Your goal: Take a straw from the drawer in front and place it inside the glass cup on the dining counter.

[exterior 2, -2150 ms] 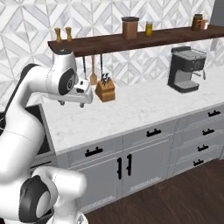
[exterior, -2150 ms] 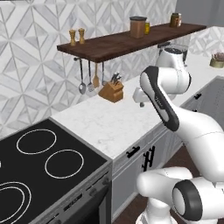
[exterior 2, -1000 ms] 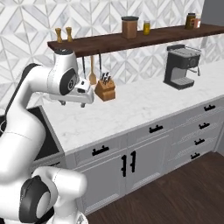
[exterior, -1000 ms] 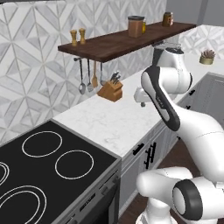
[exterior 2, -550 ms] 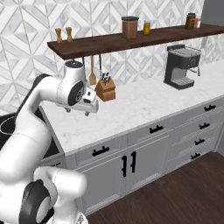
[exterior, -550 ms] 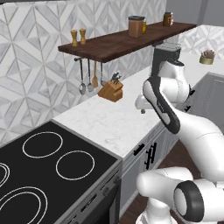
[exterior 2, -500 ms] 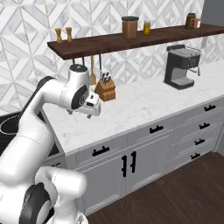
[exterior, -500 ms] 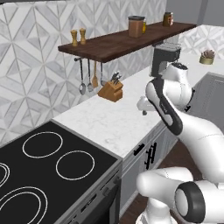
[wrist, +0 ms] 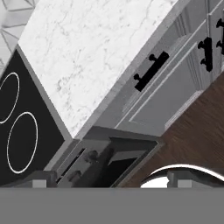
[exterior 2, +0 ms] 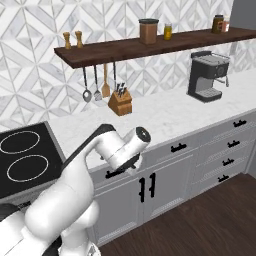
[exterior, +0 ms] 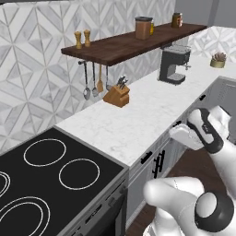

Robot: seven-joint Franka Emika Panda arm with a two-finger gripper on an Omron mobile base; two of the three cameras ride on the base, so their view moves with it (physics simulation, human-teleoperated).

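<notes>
Lowered before the cabinet fronts, the jaws were held fully open and empty, with the shut drawer (wrist: 151,72) lying just ahead under the counter (wrist: 100,48) edge, its handle (wrist: 151,70) running lengthwise along that edge, the straw presumably shut inside.

Item: wide, shallow light grey drawer (wrist: 164,72), panelled front, small black handle (wrist: 151,71); shut, ahead of and lower than my pincer's camera.
</notes>
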